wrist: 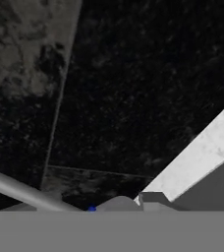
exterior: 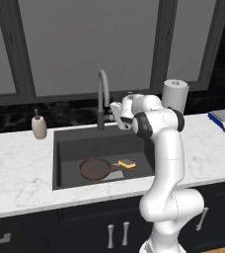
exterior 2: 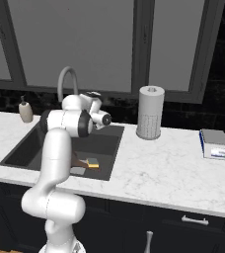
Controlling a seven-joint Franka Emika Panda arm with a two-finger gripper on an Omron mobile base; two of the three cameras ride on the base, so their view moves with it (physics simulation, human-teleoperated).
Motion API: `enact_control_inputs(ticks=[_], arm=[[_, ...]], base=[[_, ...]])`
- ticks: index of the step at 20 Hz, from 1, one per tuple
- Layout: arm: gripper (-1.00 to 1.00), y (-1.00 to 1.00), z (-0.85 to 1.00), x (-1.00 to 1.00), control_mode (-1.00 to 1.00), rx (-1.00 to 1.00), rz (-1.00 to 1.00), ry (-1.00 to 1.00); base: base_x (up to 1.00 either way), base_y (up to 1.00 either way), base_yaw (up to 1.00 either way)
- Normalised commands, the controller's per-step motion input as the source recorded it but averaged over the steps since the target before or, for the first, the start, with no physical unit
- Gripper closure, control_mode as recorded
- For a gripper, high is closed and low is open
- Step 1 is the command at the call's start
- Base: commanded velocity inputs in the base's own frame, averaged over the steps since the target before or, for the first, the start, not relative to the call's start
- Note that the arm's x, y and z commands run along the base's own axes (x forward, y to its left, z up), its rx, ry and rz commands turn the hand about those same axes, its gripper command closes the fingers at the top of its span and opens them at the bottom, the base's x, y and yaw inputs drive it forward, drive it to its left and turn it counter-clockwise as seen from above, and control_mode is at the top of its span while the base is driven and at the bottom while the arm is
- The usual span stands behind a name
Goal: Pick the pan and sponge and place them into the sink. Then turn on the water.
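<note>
The reddish-brown pan lies on the floor of the dark sink, its handle pointing right. Just right of it in the basin rests the yellow sponge, and the sponge also peeks out beside my arm. My gripper is raised behind the basin, close to the right side of the arched grey faucet, facing the dark backsplash. Its fingers are too hidden to judge. In the hand view the faucet's grey tube crosses the lower left. The water is out of view.
A soap dispenser stands on the counter left of the sink. Right of the sink are a paper towel roll and a blue-edged flat object. Windows and a black backsplash close off the back.
</note>
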Motion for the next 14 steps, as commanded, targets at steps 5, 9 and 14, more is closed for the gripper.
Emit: enact_control_inputs(ticks=[5,9,14], arm=[[1.00,-0.05,-0.12,0.00,-1.00,0.17,-0.09,0.06],[1.00,0.00,-0.18,0.00,-1.00,0.15,-0.07,0.04],[1.00,0.00,-0.06,0.00,-1.00,0.01,-0.01,0.00]], base=[[0.00,0.00,0.00],[0.00,0.00,0.00],[0.00,0.00,0.00]])
